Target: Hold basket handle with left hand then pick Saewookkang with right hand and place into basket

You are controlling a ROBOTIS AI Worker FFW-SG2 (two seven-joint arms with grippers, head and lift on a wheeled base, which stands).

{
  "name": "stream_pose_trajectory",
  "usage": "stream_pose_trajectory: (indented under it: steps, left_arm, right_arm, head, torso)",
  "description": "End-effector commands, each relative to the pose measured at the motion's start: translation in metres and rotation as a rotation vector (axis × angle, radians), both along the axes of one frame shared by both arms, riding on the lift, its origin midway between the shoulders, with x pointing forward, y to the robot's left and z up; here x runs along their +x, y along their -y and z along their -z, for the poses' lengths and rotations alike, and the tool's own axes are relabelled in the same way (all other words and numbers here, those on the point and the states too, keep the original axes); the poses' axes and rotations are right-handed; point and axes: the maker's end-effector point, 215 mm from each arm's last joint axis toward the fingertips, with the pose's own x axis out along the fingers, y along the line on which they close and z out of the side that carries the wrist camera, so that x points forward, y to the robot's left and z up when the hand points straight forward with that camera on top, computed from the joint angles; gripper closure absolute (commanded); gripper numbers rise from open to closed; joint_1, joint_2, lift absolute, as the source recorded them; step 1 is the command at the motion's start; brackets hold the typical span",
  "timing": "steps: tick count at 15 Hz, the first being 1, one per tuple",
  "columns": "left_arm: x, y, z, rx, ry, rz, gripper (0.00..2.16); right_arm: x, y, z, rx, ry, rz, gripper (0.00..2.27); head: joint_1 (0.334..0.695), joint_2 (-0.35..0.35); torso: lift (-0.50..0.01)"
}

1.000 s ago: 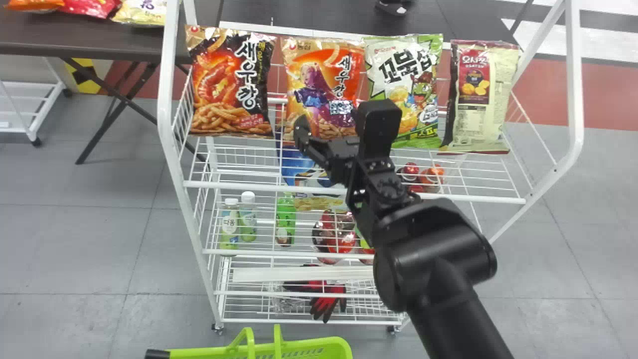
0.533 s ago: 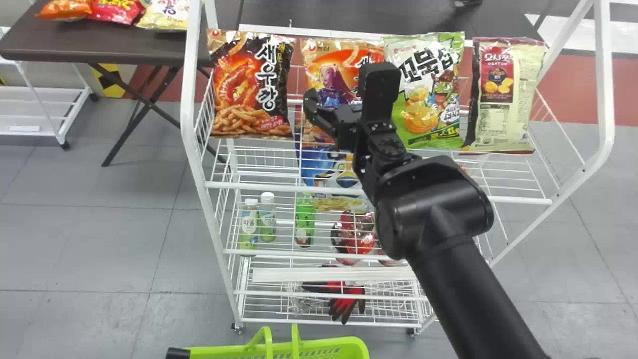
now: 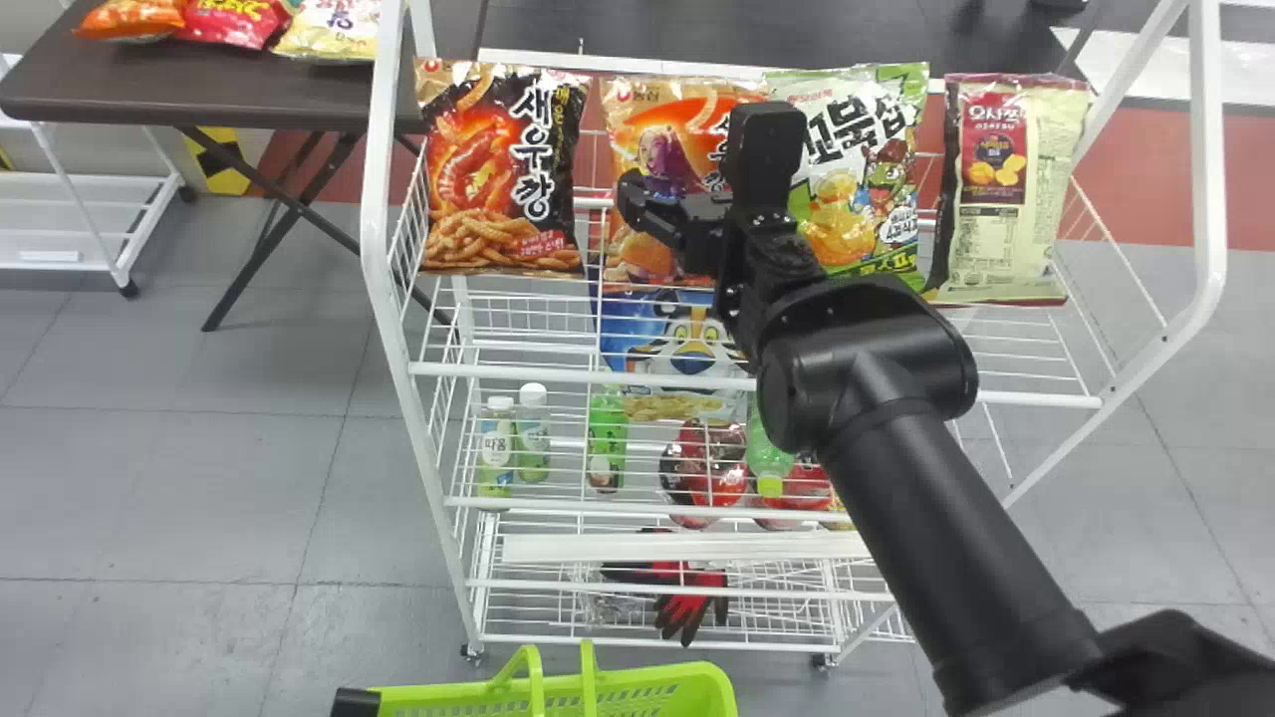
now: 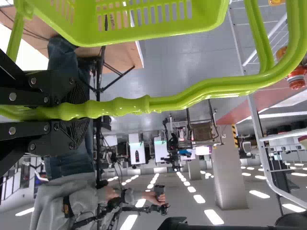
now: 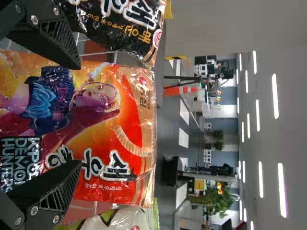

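Right arm [image 3: 877, 438]: extended obliquely from the lower right, its gripper [image 3: 697, 164] before the rack's [image 3: 1210, 179] top shelf.
Saewookkang [image 5: 112, 129]: orange bag, upright on that shelf, facing the gap between the right jaws.
Right jaws: wide apart; contact indeterminable.
Left gripper [image 4: 76, 111]: clamped on the basket handle [image 4: 182, 101].

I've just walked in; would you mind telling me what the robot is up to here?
It is shopping from a rack of snacks. Its left gripper is shut on the handle of a lime-green basket. Its right gripper is at the orange Saewookkang bag, fingers open and spread across the bag's width, seemingly not gripping it yet. That bag stands on the white wire rack, between a black Saewookkang bag and a green-and-white snack bag.
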Motion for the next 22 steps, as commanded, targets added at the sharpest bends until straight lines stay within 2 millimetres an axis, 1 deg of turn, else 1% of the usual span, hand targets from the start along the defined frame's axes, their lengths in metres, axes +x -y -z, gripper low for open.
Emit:
stream_pose_trajectory:
  steps: [1, 4, 6, 7, 8, 9, 10, 11, 12, 13, 17, 20, 22]
  left_arm:
    - [0.004, 0.002, 0.001, -0.004, 0.008, -0.001, 2.12]
    - [0.009, 0.005, 0.004, -0.011, 0.014, -0.002, 2.12]
    - [0.012, 0.007, 0.005, -0.013, 0.021, 0.001, 2.12]
    - [0.013, 0.008, 0.005, -0.014, 0.024, 0.002, 2.12]
    - [0.015, 0.008, 0.006, -0.015, 0.022, 0.002, 2.12]
    - [0.017, 0.007, 0.008, -0.014, 0.023, -0.001, 2.12]
    - [0.020, 0.007, 0.010, -0.015, 0.022, -0.004, 2.12]
    - [0.021, 0.007, 0.011, -0.015, 0.021, -0.006, 2.12]
    - [0.024, 0.006, 0.014, -0.015, 0.020, -0.010, 2.12]
    - [0.025, 0.005, 0.016, -0.013, 0.017, -0.011, 2.12]
    - [0.026, 0.004, 0.019, -0.010, 0.011, -0.015, 2.12]
    - [0.025, 0.003, 0.020, -0.005, 0.009, -0.016, 2.12]
    - [0.027, 0.003, 0.020, -0.003, 0.012, -0.016, 2.12]
  right_arm:
    - [0.012, 0.008, 0.009, 0.010, -0.028, -0.011, 0.12]
    - [0.023, 0.010, 0.014, 0.005, -0.058, -0.038, 0.12]
    - [0.025, 0.007, 0.020, 0.009, -0.082, -0.071, 0.12]
    - [0.025, 0.002, 0.022, 0.008, -0.091, -0.096, 0.22]
    - [0.024, -0.002, 0.025, 0.015, -0.108, -0.120, 0.44]
    - [0.023, -0.002, 0.027, 0.011, -0.117, -0.124, 0.69]
    - [0.021, -0.004, 0.029, 0.009, -0.124, -0.137, 1.04]
    - [0.023, 0.002, 0.031, -0.019, -0.124, -0.119, 1.58]
    - [0.026, 0.010, 0.029, -0.045, -0.105, -0.082, 2.07]
    - [0.029, 0.014, 0.022, -0.058, -0.066, -0.052, 2.24]
    - [0.035, 0.031, 0.002, -0.047, 0.024, 0.039, 2.24]
    - [0.033, 0.034, -0.002, -0.035, 0.052, 0.059, 2.24]
    - [0.027, 0.029, -0.005, -0.019, 0.063, 0.054, 2.24]
  head:
    - [0.695, -0.098]
    - [0.695, -0.105]
    - [0.695, -0.109]
    - [0.695, -0.109]
    - [0.695, -0.108]
    - [0.695, -0.105]
    - [0.695, -0.102]
    - [0.695, -0.099]
    - [0.695, -0.099]
    - [0.695, -0.102]
    - [0.695, -0.129]
    - [0.695, -0.137]
    - [0.695, -0.138]
  torso:
    - [-0.020]
    - [-0.020]
    - [-0.020]
    - [-0.020]
    - [-0.020]
    - [-0.020]
    - [-0.020]
    - [-0.020]
    - [-0.020]
    - [-0.020]
    - [-0.020]
    - [-0.020]
    - [-0.020]
